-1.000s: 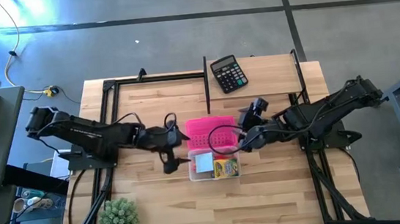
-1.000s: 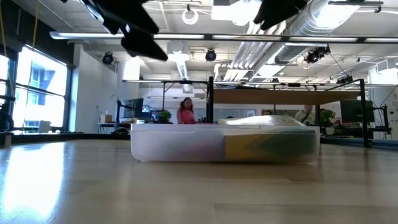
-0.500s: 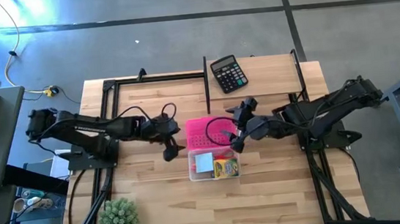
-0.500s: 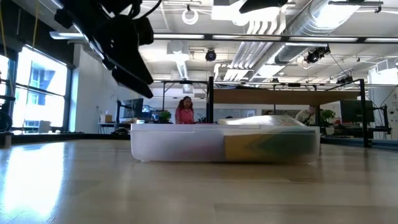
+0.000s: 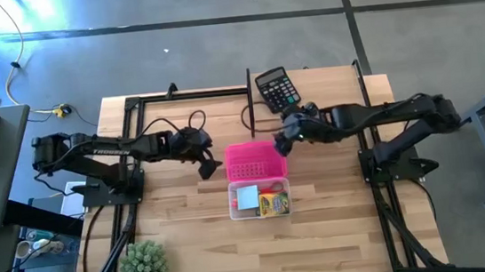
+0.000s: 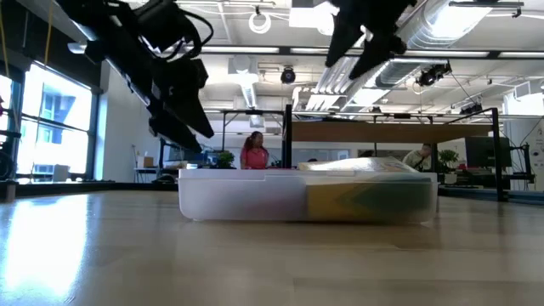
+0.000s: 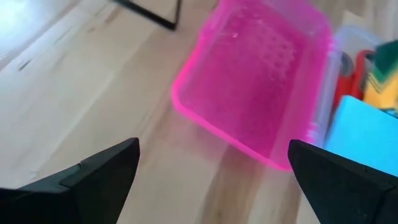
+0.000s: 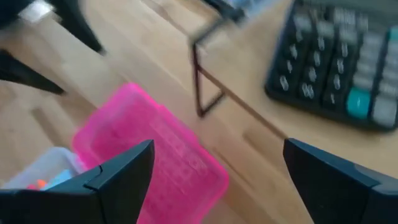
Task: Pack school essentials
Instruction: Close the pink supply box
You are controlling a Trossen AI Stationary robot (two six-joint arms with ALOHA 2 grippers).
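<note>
Case (image 5: 259, 199) sits near-centre on the bench (image 5: 181, 240), clear tub open, pink lid (image 5: 255, 160) flipped back flat on its far side. Inside the tub: light-blue notepad (image 5: 247, 197) at left, yellow-green crayon box (image 5: 275, 205) at right, a bit of red just beyond the crayon box, likely the scissors (image 5: 273, 187). Pencils and eraser can't be made out. Packing looks done; step in hand reads as closing the lid.

Left claw (image 5: 209, 163) hovers just left of the lid, wide open, holding nothing. Right claw (image 5: 281, 141) hangs at the lid's far-right corner, also wide open and empty. Low view shows both claws above the case, not touching it.

To do it well: catch the lid's far edge from both sides, swing it toward the near side over the hinge, keep the tub from sliding, check the contents sit below the rim, then press down evenly.

Calculator (image 5: 275, 89) lies beyond the lid, slightly right of centre; leave it alone.
</note>
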